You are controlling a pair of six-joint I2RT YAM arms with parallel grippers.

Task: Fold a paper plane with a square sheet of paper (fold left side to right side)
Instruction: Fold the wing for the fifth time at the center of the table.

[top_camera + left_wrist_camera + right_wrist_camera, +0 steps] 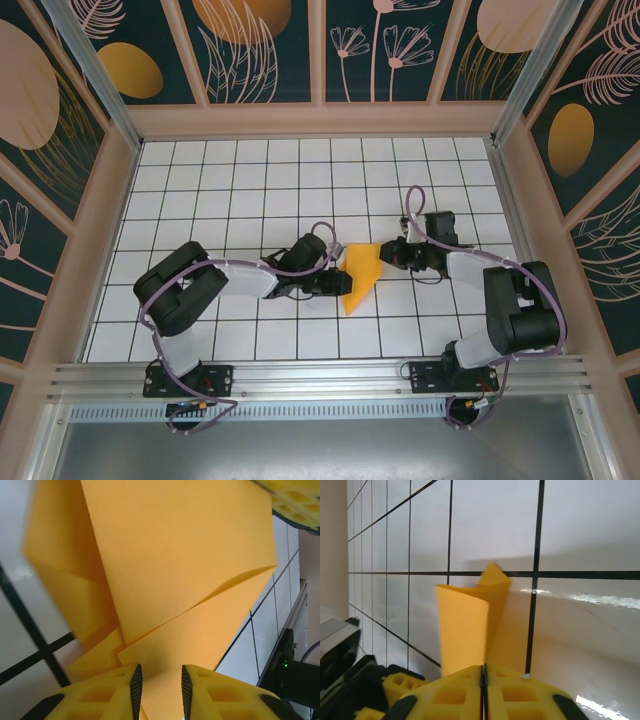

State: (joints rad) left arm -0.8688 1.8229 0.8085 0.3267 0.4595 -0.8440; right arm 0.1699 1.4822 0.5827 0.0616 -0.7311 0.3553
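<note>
Near the middle of the gridded table [250,180] we find the square sheet of paper [362,272], partly folded into a narrow, creased shape whose long axis runs from its far-right end to a point at near-left. It lies directly between our two arms. The left gripper [343,284] is at its left edge and the right gripper [386,253] at its upper right corner, so both are equally near. From the right wrist we see the fingers [520,695] pressed fully together with paper rising out of the seam, so we judge that gripper clamped on the sheet, with a flap standing off the table. From the left wrist the fingers [125,692] stand a narrow gap apart with orange showing between them; we judge them released rather than pinching. Folding left over right turns on that left edge, which sits just ahead of the left gripper.
</note>
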